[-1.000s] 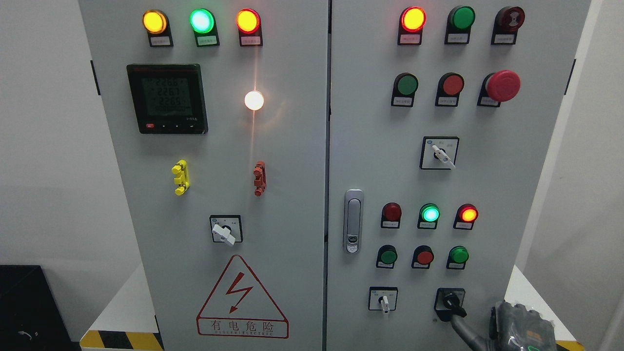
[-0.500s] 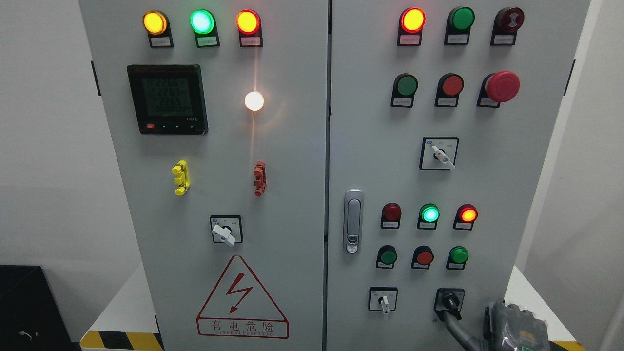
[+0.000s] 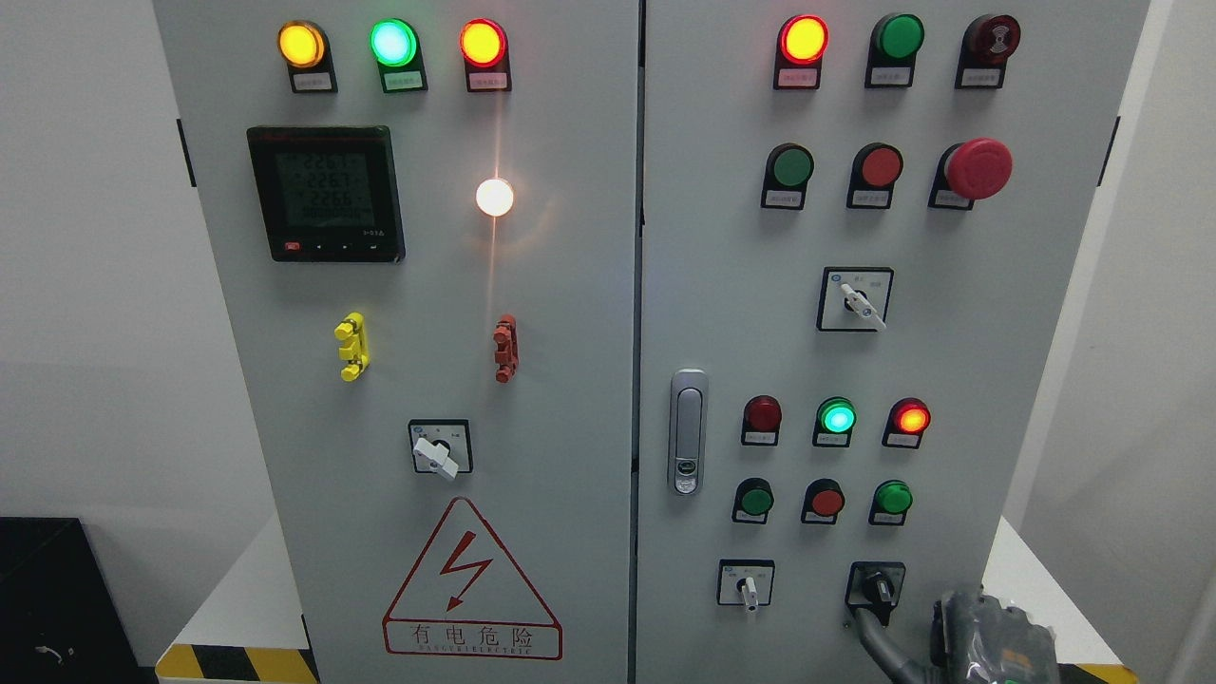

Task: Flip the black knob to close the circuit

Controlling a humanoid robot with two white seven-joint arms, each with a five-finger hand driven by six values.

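The black knob [image 3: 878, 587] sits on its black plate at the lower right of the grey cabinet's right door [image 3: 950, 380]; its handle stands roughly upright, leaning slightly right. My right hand [image 3: 988, 638] shows at the bottom right edge, low and to the right of the knob. One grey finger [image 3: 879, 649] reaches up and left, its tip at the lower left edge of the knob's plate, and holds nothing. The rest of the hand is cut off by the picture's edge. My left hand is out of view.
A white selector switch [image 3: 748, 585] sits left of the knob, with green and red push buttons [image 3: 825, 501] above it. The door latch [image 3: 688, 432] is at mid-height. A red mushroom stop button [image 3: 978, 168] is at the upper right. The left door [image 3: 570, 380] carries a meter, lamps and a warning sign.
My right hand has slid slightly left. Its finger has moved left to the plate's lower left edge. The knob's handle has turned from leaning lower right to nearly upright.
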